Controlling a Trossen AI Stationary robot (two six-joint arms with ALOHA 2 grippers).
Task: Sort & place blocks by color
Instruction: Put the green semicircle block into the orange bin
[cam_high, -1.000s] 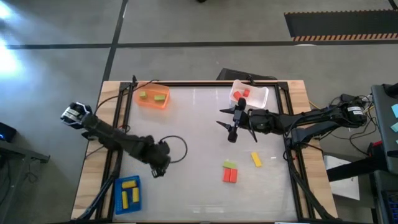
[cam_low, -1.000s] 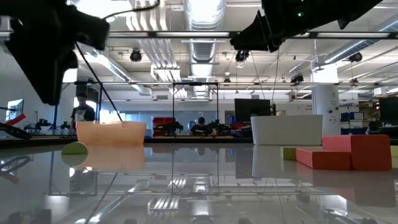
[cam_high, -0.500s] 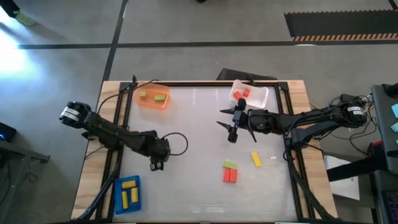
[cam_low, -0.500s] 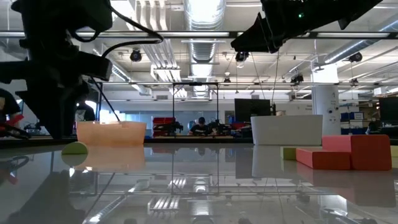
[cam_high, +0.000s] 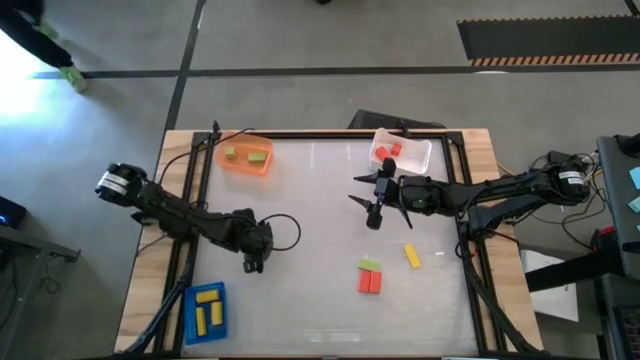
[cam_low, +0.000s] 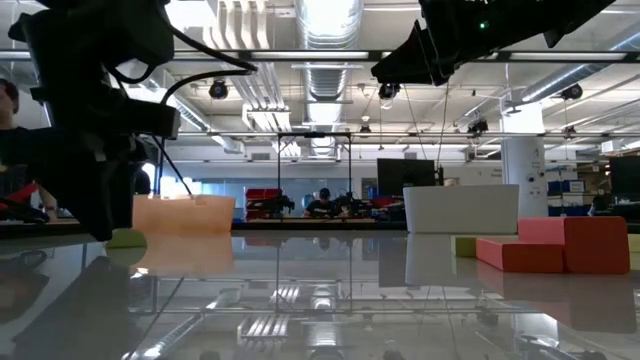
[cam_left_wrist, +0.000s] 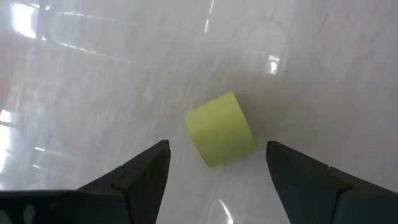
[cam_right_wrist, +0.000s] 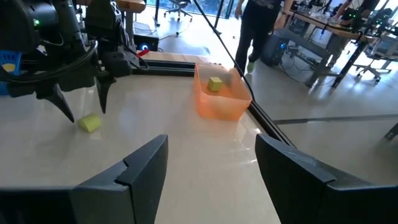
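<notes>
A light green block (cam_left_wrist: 221, 129) lies flat on the table at the near left. My left gripper (cam_left_wrist: 217, 148) hangs open just over it, a finger on either side and neither touching; from across the table the same gripper (cam_right_wrist: 83, 107) shows above the block (cam_right_wrist: 90, 123). My right gripper (cam_high: 375, 207) hovers open over the table's middle, empty. Red blocks (cam_high: 370, 283), a green block (cam_high: 370, 265) and a yellow block (cam_high: 412, 256) lie loose at the near right.
An orange tray (cam_high: 262, 165) with two green blocks stands at the far left. A white tray (cam_high: 418, 156) with red blocks is at the far right, and a blue tray (cam_high: 190, 312) with yellow blocks at the near left. A person walks in the room beyond.
My left gripper has come down toward the light green block, which lies where it was. My right gripper has kept still.
</notes>
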